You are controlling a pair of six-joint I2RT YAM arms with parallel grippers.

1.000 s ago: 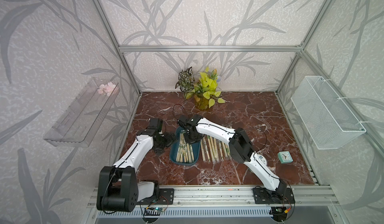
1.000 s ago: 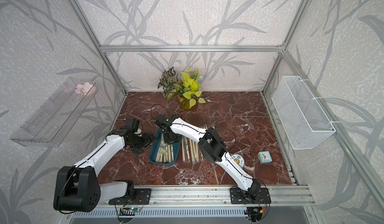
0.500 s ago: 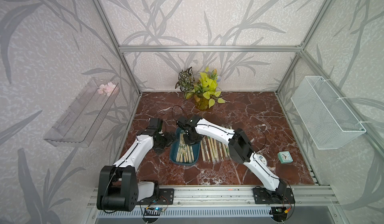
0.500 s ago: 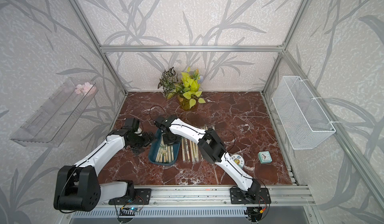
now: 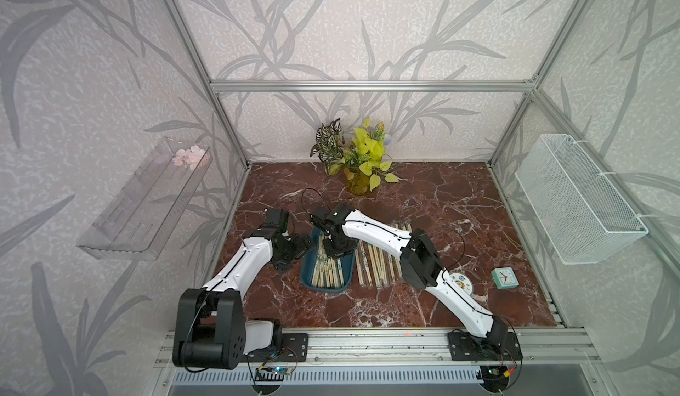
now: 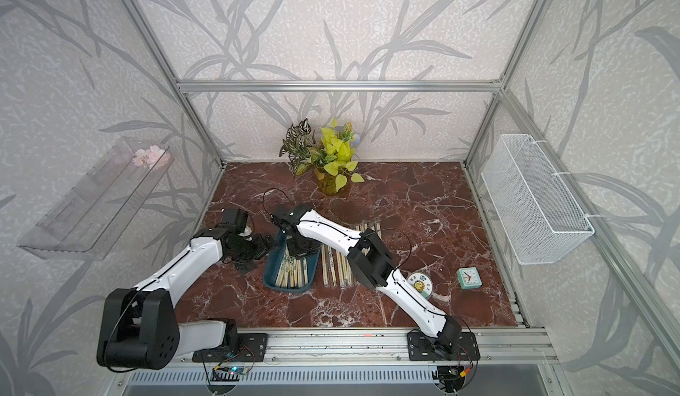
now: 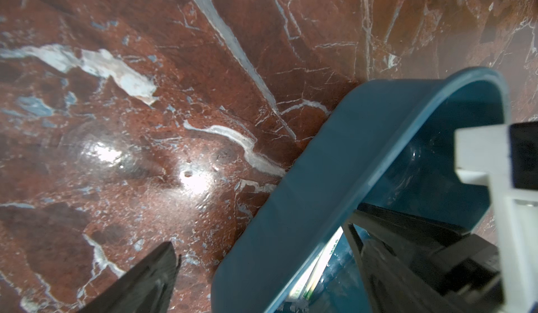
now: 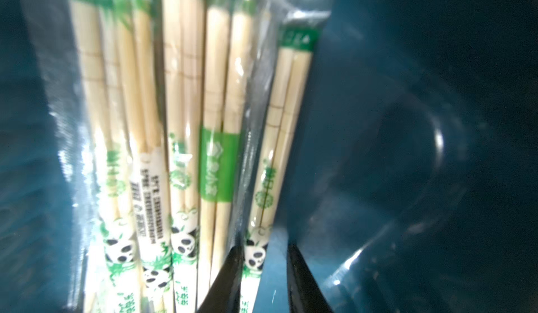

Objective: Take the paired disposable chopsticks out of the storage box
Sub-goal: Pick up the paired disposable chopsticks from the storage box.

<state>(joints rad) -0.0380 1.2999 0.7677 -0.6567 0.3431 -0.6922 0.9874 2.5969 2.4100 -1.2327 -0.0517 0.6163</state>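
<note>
The left gripper point(image 5: 297, 246) stands spread wide, straddling the left wall of the shallow dark teal plastic storage box point(image 5: 306, 278) on the red marble tabletop point(image 5: 441, 199). Inside the box lie the paired disposable chopsticks point(image 8: 186, 108), pale bamboo in clear sleeves with green bands, little pandas and a white strip of black print too blurred to read. The right gripper point(image 8: 263, 270) reaches in, its fingers narrowly flanking the pair at the bundle's edge; I cannot tell whether it pinches. More sleeved pairs point(image 5: 379, 265) lie in a row just beside the box.
</note>
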